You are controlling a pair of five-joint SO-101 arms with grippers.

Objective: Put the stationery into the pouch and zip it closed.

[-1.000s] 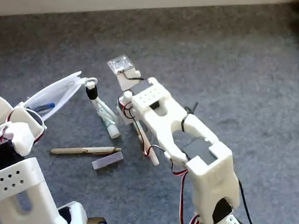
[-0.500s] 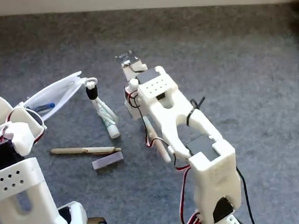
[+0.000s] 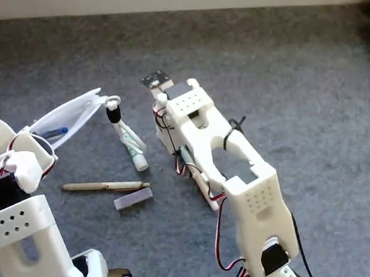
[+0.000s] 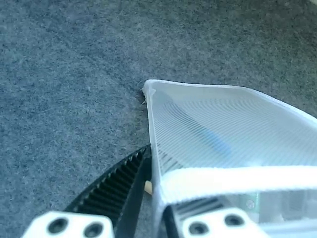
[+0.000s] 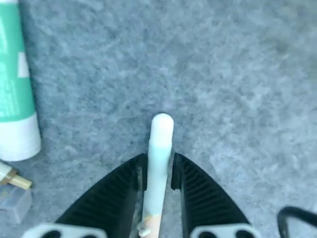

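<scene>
My left gripper (image 4: 153, 166) is shut on the edge of the translucent white pouch (image 4: 223, 134), which has a blue item (image 4: 213, 141) inside. In the high view the pouch (image 3: 67, 119) lies at the left with its mouth facing the middle. My right gripper (image 5: 159, 166) is slightly open around a white pen (image 5: 161, 139); that pen (image 3: 202, 189) shows under the right arm. On the carpet between the arms lie a green-and-white tube (image 3: 129, 142), a beige pen (image 3: 105, 185) and a small greyish eraser (image 3: 133, 199).
Grey carpet covers the whole floor, with open room to the right of the right arm and behind it. The green-and-white tube (image 5: 15, 89) lies close beside the white pen. A pale wall edge runs along the back.
The right arm has shifted to the right and drawn back toward its base, carrying the white pen away from the tube. The left arm and pouch have stayed still.
</scene>
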